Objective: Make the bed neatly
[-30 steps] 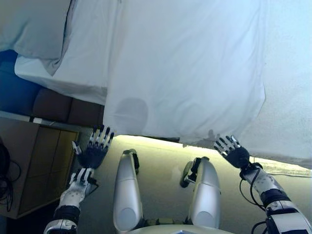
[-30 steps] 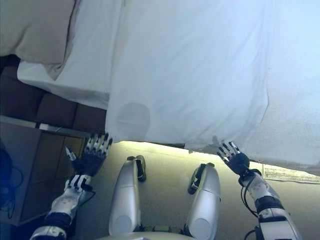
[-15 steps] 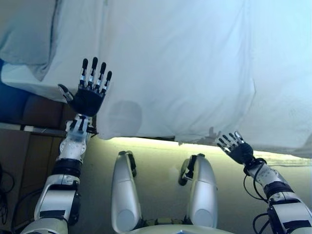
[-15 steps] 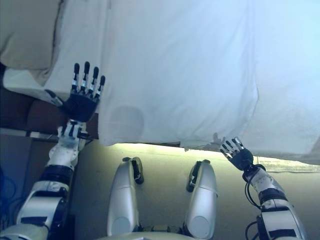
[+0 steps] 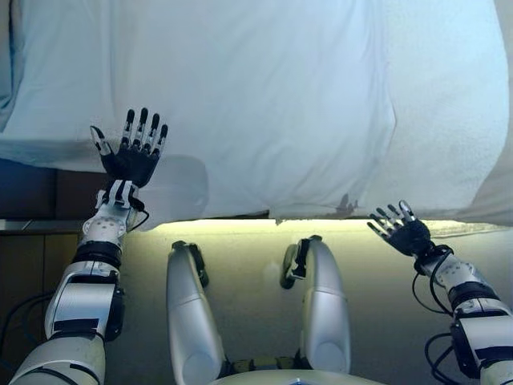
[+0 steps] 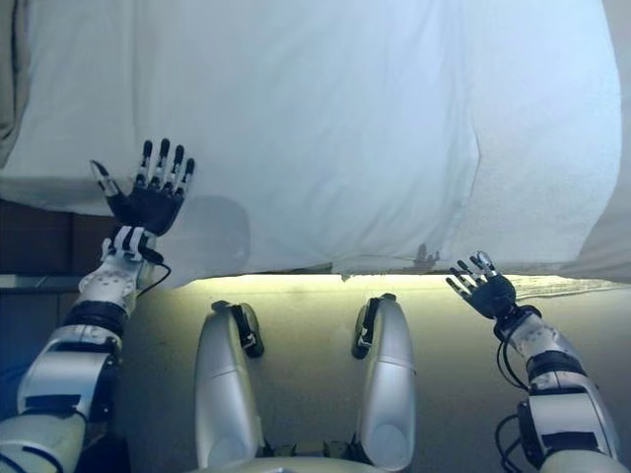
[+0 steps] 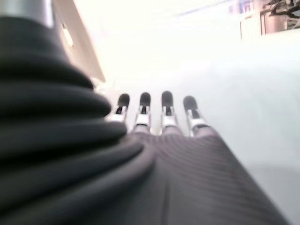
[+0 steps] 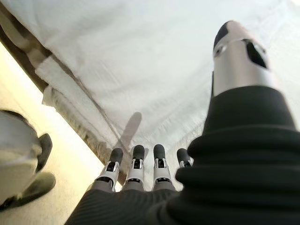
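Observation:
A bed with a white duvet (image 5: pixel 264 104) fills the upper part of both eye views; the duvet's near edge (image 5: pixel 240 210) hangs over the bed's side. My left hand (image 5: pixel 131 156) is open with straight fingers, raised over the duvet's near left corner. My right hand (image 5: pixel 403 234) is open, palm up, just below the duvet's near right edge, holding nothing. In the right wrist view the duvet's hem (image 8: pixel 70 101) lies just past my fingertips (image 8: pixel 136 161). In the left wrist view my straight fingers (image 7: pixel 154 110) point over the white bedding (image 7: pixel 243 93).
A dark bed base (image 5: pixel 32 188) shows under the duvet at the left. Pale floor (image 5: pixel 248 265) runs along the bed's side. A lower white sheet (image 5: pixel 489 212) hangs at the far right. A pillow's edge (image 6: pixel 8 89) shows at the far left.
The view has shifted so the bed's near edge sits slightly higher and more square. My left hand has moved forward over the duvet's corner; my right hand has moved a little right, below the edge.

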Controlling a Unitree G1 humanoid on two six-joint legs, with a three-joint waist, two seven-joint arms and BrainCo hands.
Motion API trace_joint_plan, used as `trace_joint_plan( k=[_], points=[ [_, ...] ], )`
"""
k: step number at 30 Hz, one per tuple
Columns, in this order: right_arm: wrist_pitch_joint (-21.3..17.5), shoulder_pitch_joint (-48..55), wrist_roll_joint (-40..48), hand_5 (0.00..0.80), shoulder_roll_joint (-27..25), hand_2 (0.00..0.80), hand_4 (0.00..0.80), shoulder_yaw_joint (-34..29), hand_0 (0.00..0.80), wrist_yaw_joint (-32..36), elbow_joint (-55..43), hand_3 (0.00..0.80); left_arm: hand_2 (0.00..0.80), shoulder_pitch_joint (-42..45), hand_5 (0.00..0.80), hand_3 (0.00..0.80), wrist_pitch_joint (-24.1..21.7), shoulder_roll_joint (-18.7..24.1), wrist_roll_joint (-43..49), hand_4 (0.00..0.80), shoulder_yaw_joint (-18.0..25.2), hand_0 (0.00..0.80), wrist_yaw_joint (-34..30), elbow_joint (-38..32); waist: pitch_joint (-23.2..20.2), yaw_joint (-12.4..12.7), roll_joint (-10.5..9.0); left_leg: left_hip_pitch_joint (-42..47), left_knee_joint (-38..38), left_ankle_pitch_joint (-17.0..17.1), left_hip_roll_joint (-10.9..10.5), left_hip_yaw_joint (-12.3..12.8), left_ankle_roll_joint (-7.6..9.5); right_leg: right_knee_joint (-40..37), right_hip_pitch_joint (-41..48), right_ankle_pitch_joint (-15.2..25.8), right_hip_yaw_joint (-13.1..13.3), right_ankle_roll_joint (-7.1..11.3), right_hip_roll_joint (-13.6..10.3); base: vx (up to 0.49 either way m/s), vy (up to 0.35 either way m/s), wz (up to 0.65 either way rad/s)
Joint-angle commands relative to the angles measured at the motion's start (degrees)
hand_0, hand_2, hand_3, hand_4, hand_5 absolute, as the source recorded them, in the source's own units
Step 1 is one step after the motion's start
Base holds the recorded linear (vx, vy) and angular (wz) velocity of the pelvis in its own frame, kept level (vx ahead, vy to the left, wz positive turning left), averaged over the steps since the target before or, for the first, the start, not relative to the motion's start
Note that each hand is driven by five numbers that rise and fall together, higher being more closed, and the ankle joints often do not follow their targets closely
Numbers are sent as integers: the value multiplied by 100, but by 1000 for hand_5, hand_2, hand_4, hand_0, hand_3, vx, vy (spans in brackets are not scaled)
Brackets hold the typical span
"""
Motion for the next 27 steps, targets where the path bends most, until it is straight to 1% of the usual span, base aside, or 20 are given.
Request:
trace_joint_plan(
  k=[1,4,7,11,14,18,21,27],
  points=[
    [-7,57,123,0,-163,0,0,-62,0,209,422,0,0,-320,0,0,139,137,-302,0,-80,0,105,356,-315,31,-137,118,-202,-345,-42,35,-12,-380,-30,492,177,477,-239,-18,-1,-11],
    [-59,65,156,0,-166,0,0,-66,0,227,411,0,0,-337,0,0,221,118,-376,0,-93,0,432,553,-285,51,-211,-73,-18,-399,6,-13,15,-247,-170,472,130,469,-251,-24,-24,-12],
    [-58,21,227,0,-221,0,0,-66,0,229,403,0,0,-351,0,0,320,165,-575,0,0,0,819,770,-280,74,-256,-255,157,-466,31,-66,23,-140,-302,436,120,466,-274,-15,-27,-7],
    [-56,-80,228,0,-254,0,0,-78,0,224,421,0,0,-338,0,0,260,267,-763,0,120,0,1405,1134,-283,92,-262,-440,326,-523,41,-112,17,-16,-461,400,134,465,-319,0,0,0],
    [-26,-184,244,0,-311,0,0,-58,0,198,466,0,0,-339,0,0,299,365,-856,0,160,0,1824,1431,-297,94,-242,-569,418,-541,53,-127,7,57,-585,381,162,459,-359,-8,3,4],
    [-40,-262,281,0,-369,0,0,-39,0,243,531,0,0,-239,0,0,418,422,-963,0,192,0,2060,1708,-306,106,-194,-687,481,-554,63,-118,-3,116,-700,351,181,448,-415,-13,2,2],
    [-81,-277,287,0,-431,0,0,-74,0,328,614,0,0,-82,0,0,413,497,-1129,0,319,0,2257,1878,-307,122,-140,-739,520,-567,71,-112,-20,164,-761,320,204,446,-464,-21,6,8],
    [-184,-296,289,0,-505,0,0,-156,0,427,698,0,0,299,0,0,477,535,-1115,0,546,0,2406,1989,-318,181,-39,-812,543,-568,60,-127,-44,215,-829,264,234,441,-515,-21,-6,5]
  ],
)
